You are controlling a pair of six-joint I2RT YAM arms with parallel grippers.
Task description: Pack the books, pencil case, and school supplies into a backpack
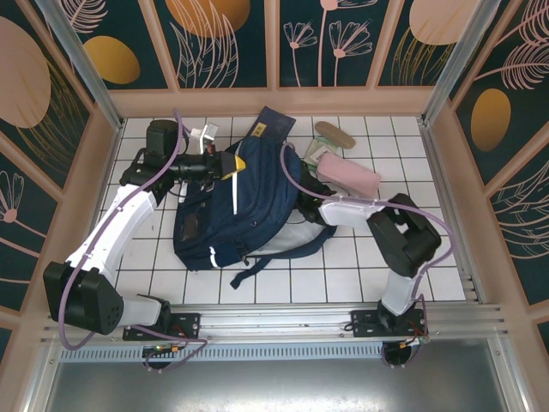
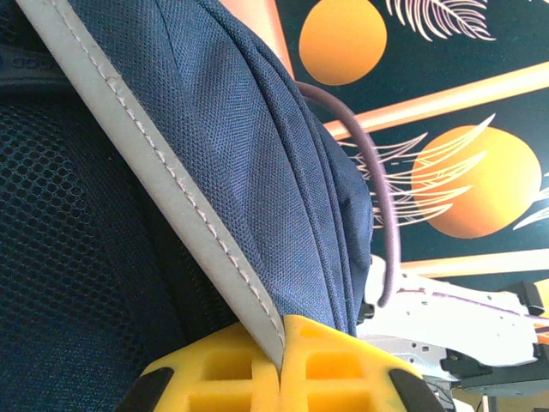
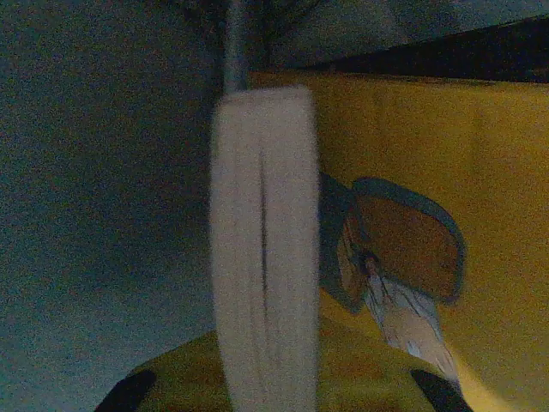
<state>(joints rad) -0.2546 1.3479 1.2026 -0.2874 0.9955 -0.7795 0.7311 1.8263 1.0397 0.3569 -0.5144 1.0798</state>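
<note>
Yellow left fingers point(image 2: 219, 378) tight on backpack point(image 2: 257, 154)

Top view looking down, left wrist view close on same backpack point(image 1: 227, 215)

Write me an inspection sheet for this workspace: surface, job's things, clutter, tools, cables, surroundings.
surface: white tiled table.
job's things: backpack lies in the middle, with a dark blue book at its far end. The pencil case, tan oval piece and pale green pack lie on the tiles to its far right. The yellow book is inside the backpack.
clutter: nothing seen.
tools: left tool is shut on the backpack's grey edge trim. Right tool is inside the backpack, closed on a white page edge beside the yellow book.
cables: purple cables run along both arms; the right one loops over the backpack.
surroundings: dark patterned wall panels; metal rail at the near edge.
</note>
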